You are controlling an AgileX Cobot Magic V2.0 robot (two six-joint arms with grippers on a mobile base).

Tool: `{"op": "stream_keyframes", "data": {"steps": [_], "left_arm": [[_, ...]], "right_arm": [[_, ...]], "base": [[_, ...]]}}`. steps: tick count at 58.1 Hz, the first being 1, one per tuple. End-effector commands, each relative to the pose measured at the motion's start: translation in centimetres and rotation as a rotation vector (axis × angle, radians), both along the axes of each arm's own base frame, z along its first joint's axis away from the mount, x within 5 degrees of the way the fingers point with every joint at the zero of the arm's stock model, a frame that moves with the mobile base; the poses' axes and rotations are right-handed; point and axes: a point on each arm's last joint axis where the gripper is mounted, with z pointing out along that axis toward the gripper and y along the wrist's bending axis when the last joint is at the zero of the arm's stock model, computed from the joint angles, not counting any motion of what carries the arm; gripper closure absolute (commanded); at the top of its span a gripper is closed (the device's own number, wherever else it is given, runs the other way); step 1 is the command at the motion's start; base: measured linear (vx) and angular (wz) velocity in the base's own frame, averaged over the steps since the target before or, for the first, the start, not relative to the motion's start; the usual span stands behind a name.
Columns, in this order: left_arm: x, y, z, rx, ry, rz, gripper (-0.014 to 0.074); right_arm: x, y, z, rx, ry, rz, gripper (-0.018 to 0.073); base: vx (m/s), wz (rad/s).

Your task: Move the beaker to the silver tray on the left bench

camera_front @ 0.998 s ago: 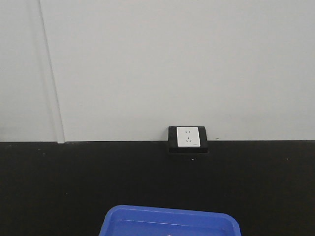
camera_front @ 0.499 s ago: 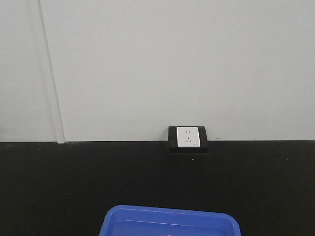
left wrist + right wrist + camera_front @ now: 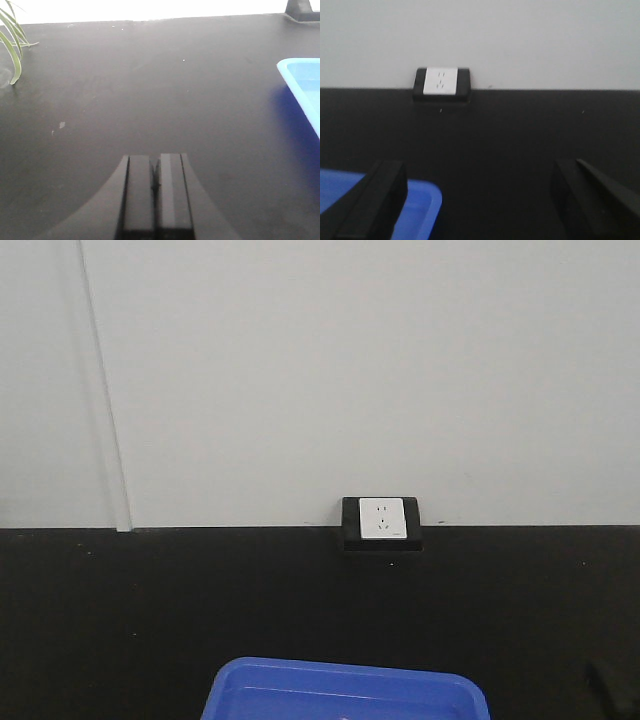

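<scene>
The beaker and the silver tray are out of view in every frame. My left gripper [image 3: 155,159] is shut with nothing between its fingers, low over a matte black worktop [image 3: 150,90]. My right gripper [image 3: 479,172] is open, its two black fingers [image 3: 385,185] far apart and empty, over the same kind of black surface [image 3: 520,130]. Whether this bench is the left bench I cannot tell.
A blue plastic tray [image 3: 345,690] sits at the front of the worktop; its edge [image 3: 302,85] lies right of my left gripper and its corner [image 3: 427,200] by my right gripper's left finger. A wall socket [image 3: 381,520] stands at the back. Green leaves [image 3: 12,45] hang at the left.
A dark tip of an arm has come into the front view at the lower right corner. Nothing else has moved.
</scene>
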Motion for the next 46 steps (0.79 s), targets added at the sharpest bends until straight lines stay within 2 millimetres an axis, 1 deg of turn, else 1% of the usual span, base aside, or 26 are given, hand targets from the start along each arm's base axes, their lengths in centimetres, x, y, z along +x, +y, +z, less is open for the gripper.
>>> {"op": "stream_keyframes", "data": {"steps": [1,4,7,12,16,24,30,40,46], "left_arm": [[0.1,-0.1,-0.2,-0.003,-0.065,-0.008,0.0595],[0.1,-0.1,-0.2,-0.003,-0.065,-0.008,0.0595],[0.1,-0.1,-0.2,-0.003,-0.065,-0.008,0.0595],[0.1,-0.1,-0.2,-0.003,-0.066,-0.009,0.0595],[0.1,-0.1,-0.2,-0.003,-0.065,-0.008,0.0595],[0.1,-0.1,-0.2,-0.003,-0.065,-0.008,0.0595],[0.1,-0.1,-0.2,-0.003,-0.065,-0.008,0.0595],[0.1,-0.1,-0.2,-0.003,-0.065,-0.008,0.0595],[0.1,-0.1,-0.2,-0.003,-0.065,-0.008,0.0595]], "right_arm": [[-0.3,1.1,-0.1,-0.007,-0.166,0.128,-0.002],[-0.3,1.9,-0.1,0.008,-0.205,0.218,-0.0016],[0.1,2.6,-0.1,-0.003,-0.201,0.309,-0.0016],[1.1,3.7,-0.7,-0.027,-0.1,0.446,-0.0016],[2.1,4.2,-1.1,-0.027,-0.034,0.514,-0.0016],[3.6,4.7,-1.7,-0.026,0.029,0.595,-0.0016],[4.7,4.9,-2.4,-0.028,0.064,0.62,-0.0016],[6.6,5.7,-3.4,0.018,0.041,0.725,-0.0016],[7.7,5.9,-4.8,0.05,0.064,0.761,-0.0017]], "base": [[0.0,0.0],[0.0,0.0],[0.0,0.0],[0.0,0.0],[0.0,0.0],[0.0,0.0],[0.0,0.0],[0.0,0.0],[0.0,0.0]]}}
